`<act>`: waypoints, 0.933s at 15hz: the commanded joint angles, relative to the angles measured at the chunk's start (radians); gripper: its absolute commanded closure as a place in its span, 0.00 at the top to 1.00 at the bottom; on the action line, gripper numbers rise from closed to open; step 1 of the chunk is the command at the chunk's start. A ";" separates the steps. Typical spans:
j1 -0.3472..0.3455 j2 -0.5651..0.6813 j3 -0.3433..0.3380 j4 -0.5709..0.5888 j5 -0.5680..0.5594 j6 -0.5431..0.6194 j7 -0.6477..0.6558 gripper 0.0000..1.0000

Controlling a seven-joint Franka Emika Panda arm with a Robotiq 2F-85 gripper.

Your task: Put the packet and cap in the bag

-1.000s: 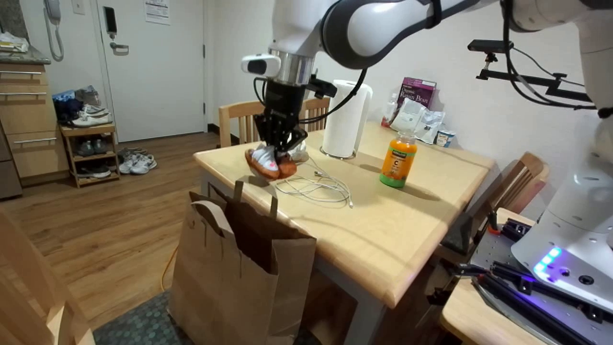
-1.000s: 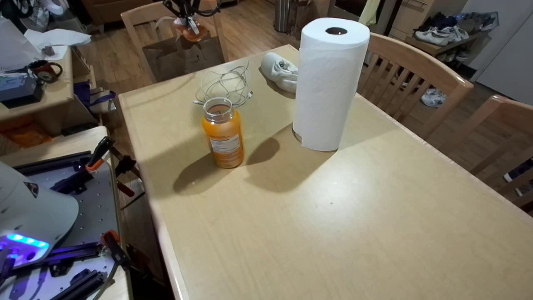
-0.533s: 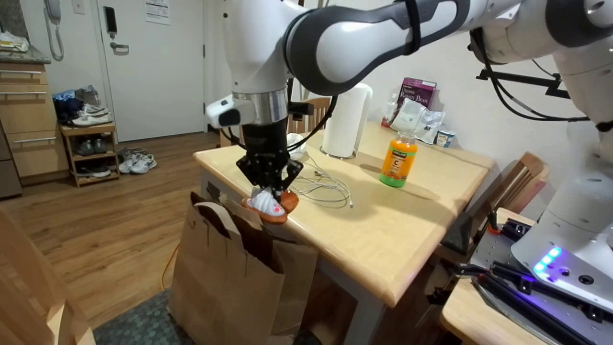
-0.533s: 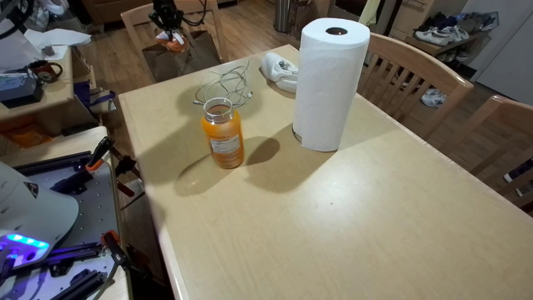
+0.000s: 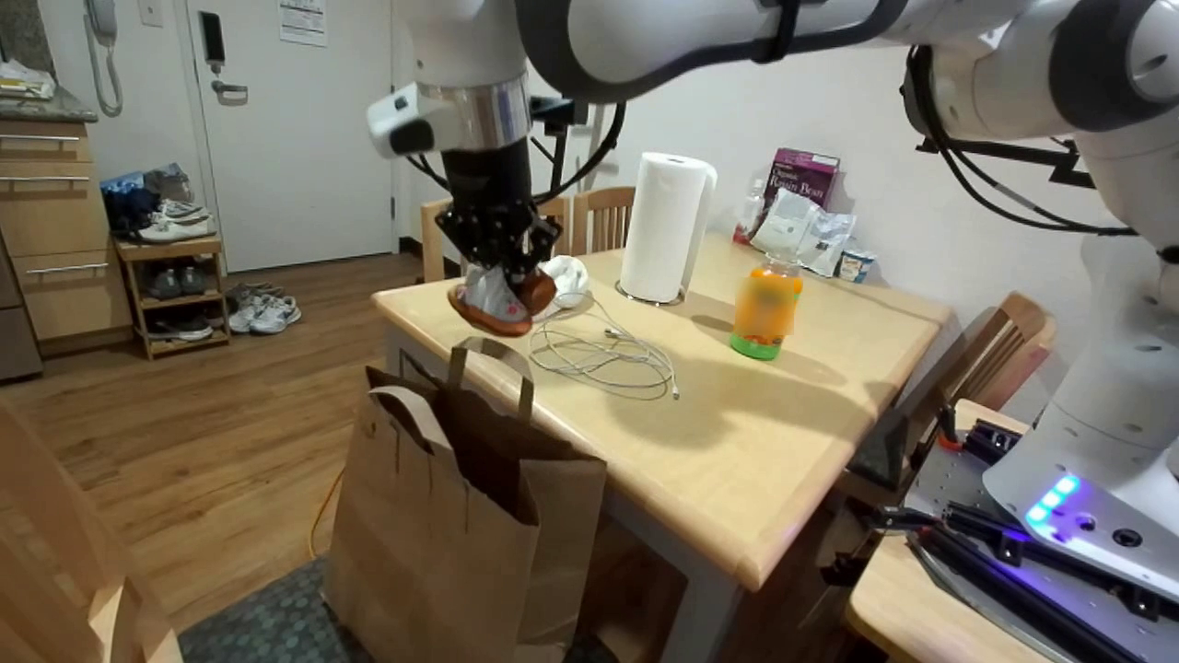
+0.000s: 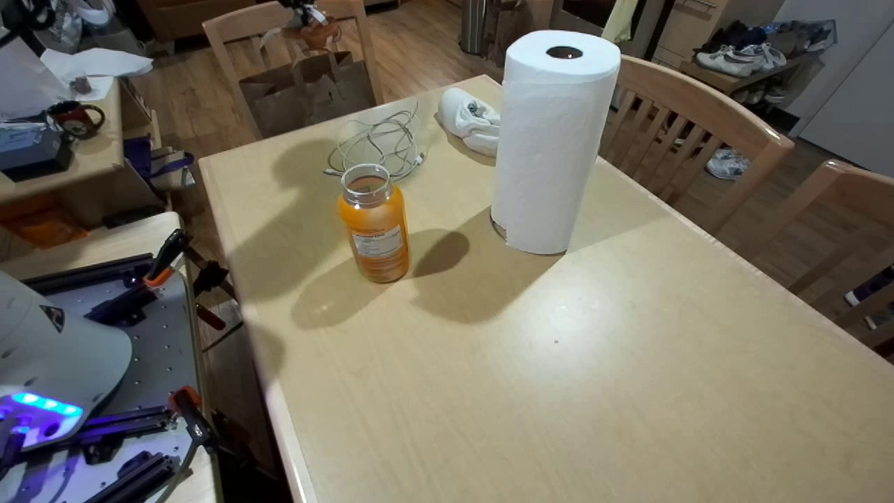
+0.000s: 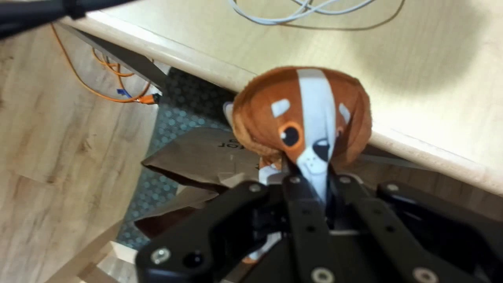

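In an exterior view, the black two-fingered claw [image 5: 514,282] is clamped on the small, soft, russet-and-white packet [image 5: 490,309], which hangs by the edge of the pale wooden counter [image 5: 732,493], higher than the tall, open brown paper bag [image 5: 433,543] and near its upright paper handle [image 5: 458,366]. In an exterior view, the soft white fabric cap [image 6: 468,122] lies on the counter near the tall white paper-towel roll [image 6: 552,147], not yet bagged. In the wrist view, the packet's dog face is pinched at the muzzle; the bag's mouth lies off to one side. Judgement: depositing the packet is the step in hand. Recommended: move off the counter until wholly over the opening, clear the handle, descend below the rim, then release.
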 commanded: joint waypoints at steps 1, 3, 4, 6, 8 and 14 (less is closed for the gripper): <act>0.065 -0.009 -0.069 0.115 -0.039 -0.069 0.002 0.03; 0.090 0.002 -0.088 0.165 -0.031 -0.092 -0.010 0.03; 0.100 0.008 -0.092 0.183 -0.020 -0.110 -0.021 0.03; 0.110 0.020 -0.083 0.208 0.013 -0.129 -0.044 0.03; 0.121 0.032 -0.070 0.220 0.038 -0.142 -0.076 0.03; 0.139 0.080 -0.052 0.239 0.112 -0.175 -0.181 0.03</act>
